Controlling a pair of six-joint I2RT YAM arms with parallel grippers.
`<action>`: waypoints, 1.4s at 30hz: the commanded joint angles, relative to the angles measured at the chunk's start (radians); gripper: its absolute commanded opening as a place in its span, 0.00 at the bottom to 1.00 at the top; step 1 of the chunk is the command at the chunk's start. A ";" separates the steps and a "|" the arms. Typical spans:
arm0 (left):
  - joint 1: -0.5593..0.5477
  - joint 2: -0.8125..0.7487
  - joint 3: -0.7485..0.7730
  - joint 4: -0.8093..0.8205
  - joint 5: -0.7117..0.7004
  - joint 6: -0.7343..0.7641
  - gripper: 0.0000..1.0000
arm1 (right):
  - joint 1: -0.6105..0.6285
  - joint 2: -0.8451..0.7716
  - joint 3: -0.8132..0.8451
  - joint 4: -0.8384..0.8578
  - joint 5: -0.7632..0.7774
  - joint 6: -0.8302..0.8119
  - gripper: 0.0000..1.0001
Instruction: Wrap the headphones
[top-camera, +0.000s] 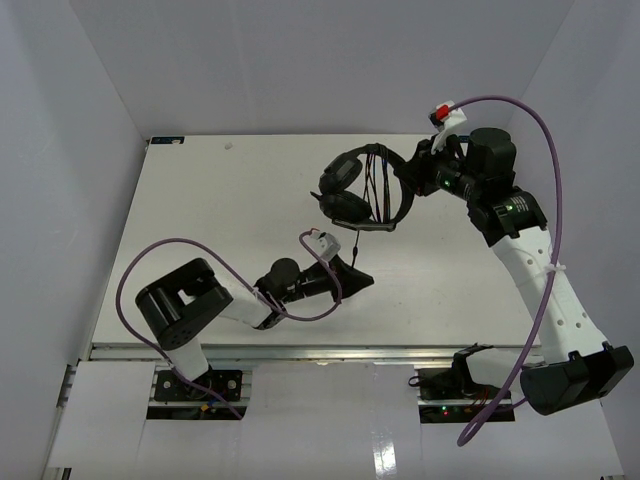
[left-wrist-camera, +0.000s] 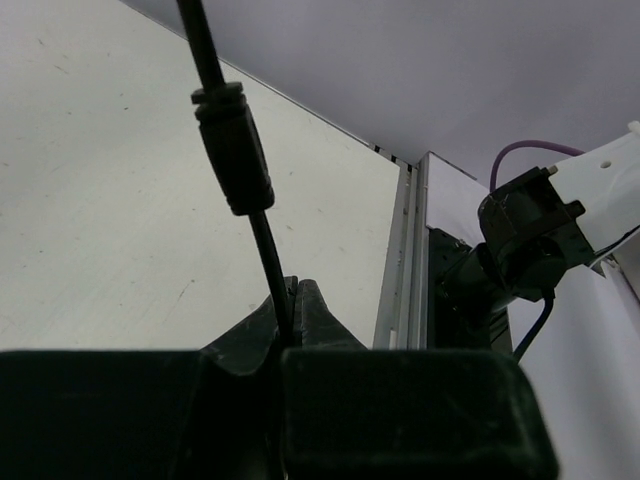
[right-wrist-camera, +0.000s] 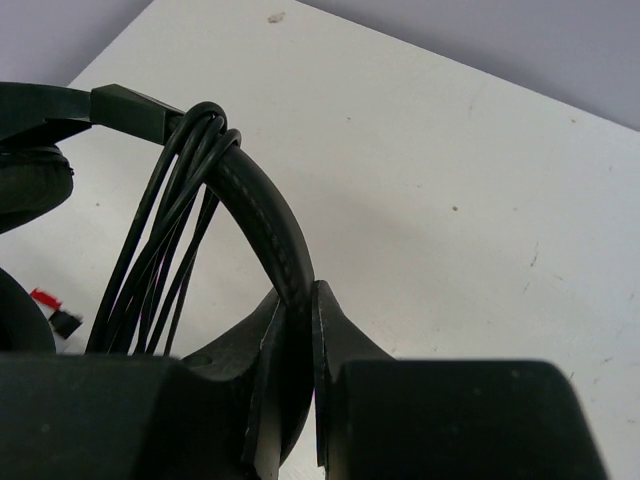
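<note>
The black headphones (top-camera: 350, 190) are held up above the white table at the back middle, earcups to the left. My right gripper (top-camera: 413, 178) is shut on the arched headband (right-wrist-camera: 262, 222), which runs down between its fingers (right-wrist-camera: 340, 330). Several turns of the thin cord (right-wrist-camera: 165, 235) lie wound over the headband, and a small red plug (right-wrist-camera: 42, 298) shows low on the left. One strand of cord (top-camera: 355, 245) drops to my left gripper (top-camera: 358, 276). That gripper (left-wrist-camera: 290, 300) is shut on the cord just below a thicker inline block (left-wrist-camera: 232, 150).
White walls close the table at the back and both sides. A metal rail (top-camera: 300, 352) runs along the near edge. Purple arm cables (top-camera: 545, 150) loop beside each arm. The right arm's base (left-wrist-camera: 520, 240) shows past the table's edge in the left wrist view.
</note>
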 joint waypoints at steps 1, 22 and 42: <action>-0.102 -0.080 0.030 -0.178 -0.093 0.065 0.03 | -0.010 -0.008 0.003 0.146 0.171 0.094 0.08; -0.241 -0.263 0.471 -1.086 -0.225 0.201 0.09 | 0.040 -0.038 -0.159 0.272 0.492 -0.049 0.08; -0.240 -0.206 0.912 -1.576 -0.375 0.398 0.11 | 0.174 -0.034 -0.261 0.345 0.699 -0.251 0.08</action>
